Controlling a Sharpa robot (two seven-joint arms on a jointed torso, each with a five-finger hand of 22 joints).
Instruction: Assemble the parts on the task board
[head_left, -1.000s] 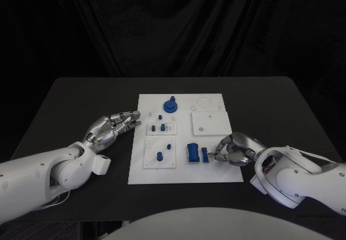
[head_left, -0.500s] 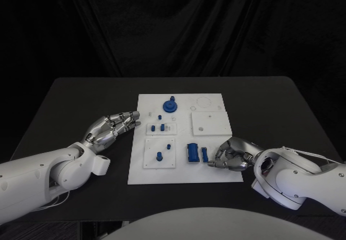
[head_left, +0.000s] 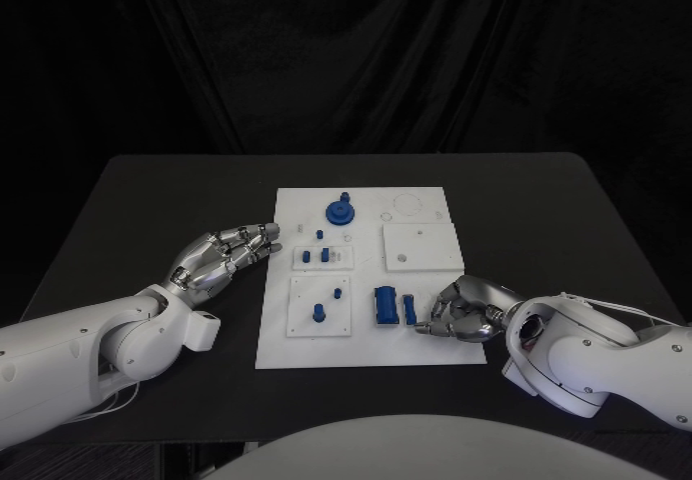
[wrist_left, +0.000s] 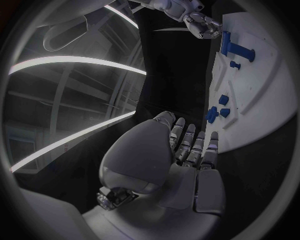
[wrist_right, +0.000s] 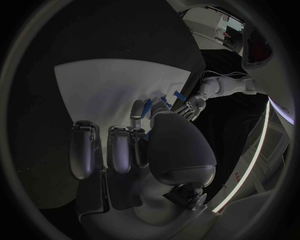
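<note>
Reaching at the blue part (head_left: 410, 309) on the task board (head_left: 433, 345), the right hand (head_left: 459, 310) is curled; a grip cannot be told. The left hand (head_left: 224, 258), spread and empty, is kept beside. A slow, straight pinch is advised.

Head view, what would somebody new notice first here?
Probably the white task board in the middle of the black table, dotted with small blue parts. Next, the right hand with its fingers curled at the board's near right corner, beside a slim blue part, and the left hand open at the board's left edge.
</note>
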